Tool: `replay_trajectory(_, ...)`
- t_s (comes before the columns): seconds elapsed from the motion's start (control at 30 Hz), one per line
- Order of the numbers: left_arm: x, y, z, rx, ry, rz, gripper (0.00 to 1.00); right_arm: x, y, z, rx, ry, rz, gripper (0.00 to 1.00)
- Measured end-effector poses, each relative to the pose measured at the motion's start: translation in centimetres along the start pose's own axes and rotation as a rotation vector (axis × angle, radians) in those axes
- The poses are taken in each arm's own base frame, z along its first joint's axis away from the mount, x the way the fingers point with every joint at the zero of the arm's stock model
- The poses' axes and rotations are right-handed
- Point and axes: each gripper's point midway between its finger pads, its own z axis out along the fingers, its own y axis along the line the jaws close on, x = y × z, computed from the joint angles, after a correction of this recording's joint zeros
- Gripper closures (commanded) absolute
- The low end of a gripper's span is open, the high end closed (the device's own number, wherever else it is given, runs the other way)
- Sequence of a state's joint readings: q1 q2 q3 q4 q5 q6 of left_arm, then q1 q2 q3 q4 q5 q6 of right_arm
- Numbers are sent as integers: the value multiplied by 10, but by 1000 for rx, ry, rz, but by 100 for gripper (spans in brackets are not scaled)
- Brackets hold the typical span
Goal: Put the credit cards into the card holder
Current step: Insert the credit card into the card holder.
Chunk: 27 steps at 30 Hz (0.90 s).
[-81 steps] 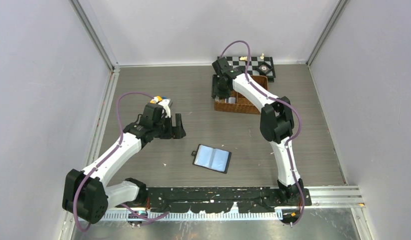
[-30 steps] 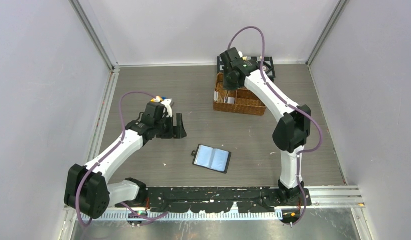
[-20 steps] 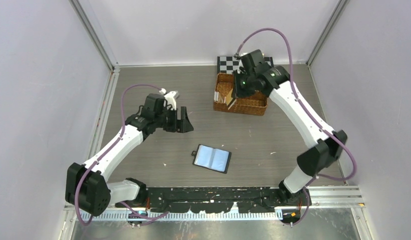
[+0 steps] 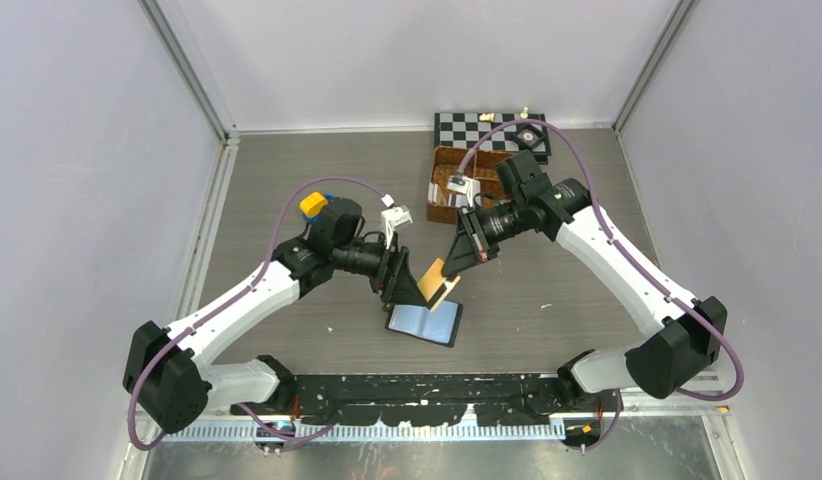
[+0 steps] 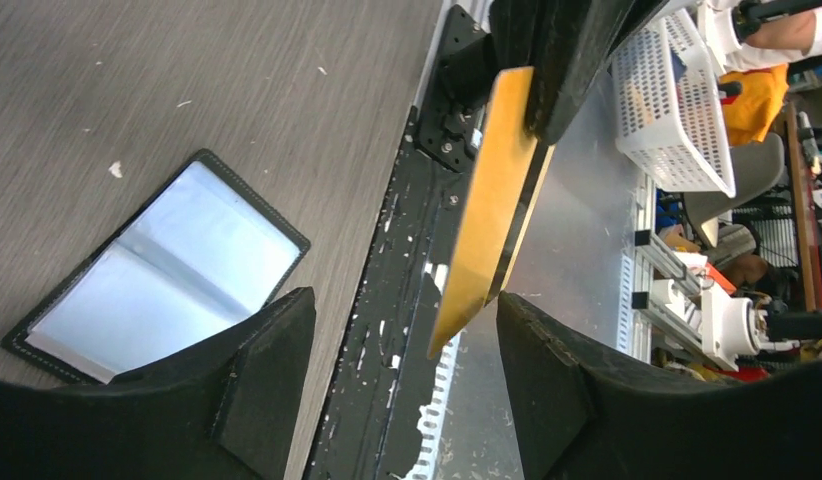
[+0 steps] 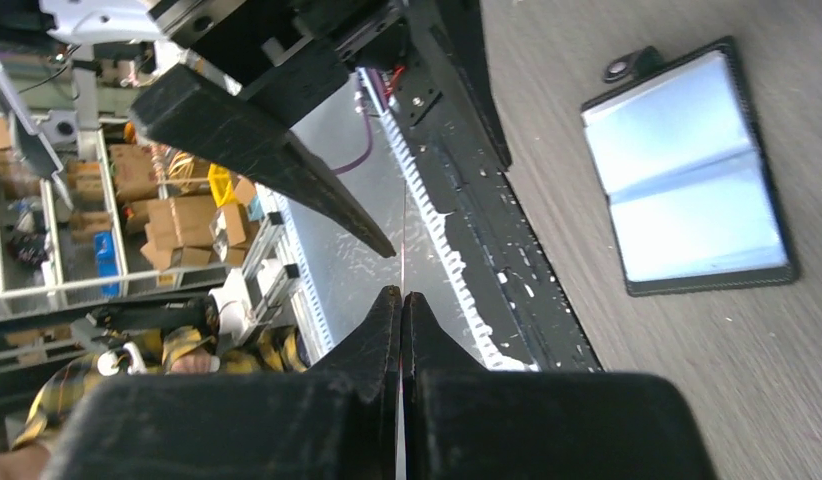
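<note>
The card holder [image 4: 427, 320] lies open on the table, pale sleeves up; it also shows in the left wrist view [image 5: 167, 270] and the right wrist view [image 6: 687, 180]. My right gripper [image 4: 459, 262] is shut on a tan-orange credit card [image 4: 439, 281] and holds it tilted in the air well above the holder. The card [image 5: 492, 200] hangs between my left gripper's [image 5: 405, 300] open fingers without touching them. In the right wrist view the card shows edge-on as a thin line [image 6: 402, 240] from my shut right gripper [image 6: 400, 295]. My left gripper [image 4: 407, 283] is empty. Other cards show in the basket at the back.
A brown wicker basket [image 4: 442, 190] stands at the back, partly behind my right arm. A chessboard [image 4: 492, 128] with small pieces lies behind it. The black base rail [image 4: 437, 390] runs along the near edge, close below the holder.
My right arm has swung from the basket to the table's middle with the tan-orange card. My left arm has moved right and down to the card above the holder.
</note>
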<state>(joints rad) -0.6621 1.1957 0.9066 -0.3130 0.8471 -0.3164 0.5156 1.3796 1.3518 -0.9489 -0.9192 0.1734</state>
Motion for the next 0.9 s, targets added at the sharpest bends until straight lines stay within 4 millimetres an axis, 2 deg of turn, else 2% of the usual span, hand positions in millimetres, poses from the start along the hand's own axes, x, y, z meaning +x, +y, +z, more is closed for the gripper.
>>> replay_trajectory(0.1,-2,-7,0,37,-2,-1,42,4,11,0,-57,17,-20,99)
replay_trajectory(0.2,-2,-13,0,67,2,-4,58,9,18,0,-92,36,-37,99)
replay_trajectory(0.37,0,-26,1,131,11,-28,99,12,19,2,-103,51,-62,97)
replay_trajectory(0.4,0,-28,0,147,11,-28,100,13,17,2,-99,53,-65,93)
replay_trajectory(0.43,1,-31,0,163,15,-36,100,13,15,3,-89,54,-67,85)
replay_trajectory(0.5,2,-34,0,185,18,-39,100,13,12,3,-72,55,-65,59)
replay_trajectory(0.53,3,-34,0,189,18,-40,100,13,11,4,-67,55,-54,51)
replay_trajectory(0.57,3,-35,-1,191,15,-42,100,12,9,5,-57,49,-46,49)
replay_trajectory(0.63,5,-36,-2,190,8,-41,100,9,3,9,-43,29,-30,35)
replay_trajectory(0.8,2,-34,-5,147,-46,-39,100,5,-9,16,-15,-61,15,30)
replay_trajectory(0.9,-4,-27,-5,98,-108,-58,100,-4,-4,13,-27,-190,20,28)
